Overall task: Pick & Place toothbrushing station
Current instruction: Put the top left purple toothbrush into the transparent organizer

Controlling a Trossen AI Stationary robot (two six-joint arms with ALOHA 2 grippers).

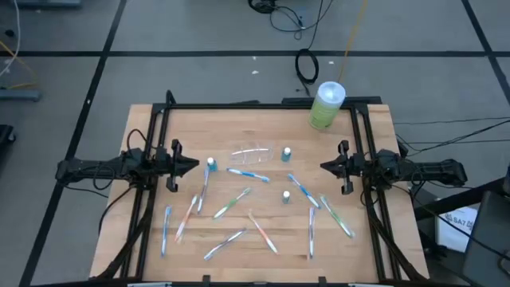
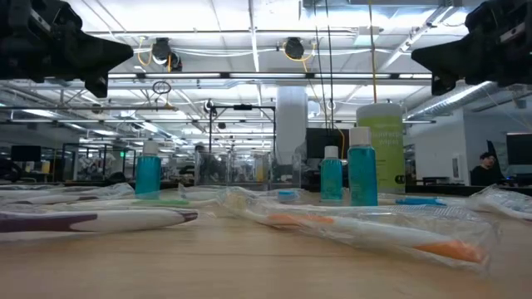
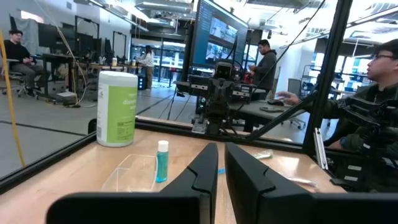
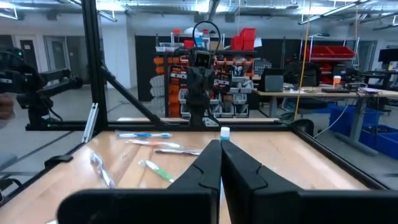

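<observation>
Thin toothbrushes (image 1: 239, 196) scattered flat; left claw (image 1: 194, 165), right claw (image 1: 325, 166) clenched, empty.

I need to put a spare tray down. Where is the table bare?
Bare: the far strip between the clear cup and the far edge, left of the green canister. Crowded: toothbrushes and white-capped teal bottles fill the middle and near half, between left gripper and right gripper.

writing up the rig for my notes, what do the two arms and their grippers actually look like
Both arms are matte black and chunky, built from boxy jointed segments, with dark cables trailing along them. The left gripper and right gripper each end in two flat, tapering black fingers that narrow to blunt tips. No coloured markings or labels show on them.
</observation>
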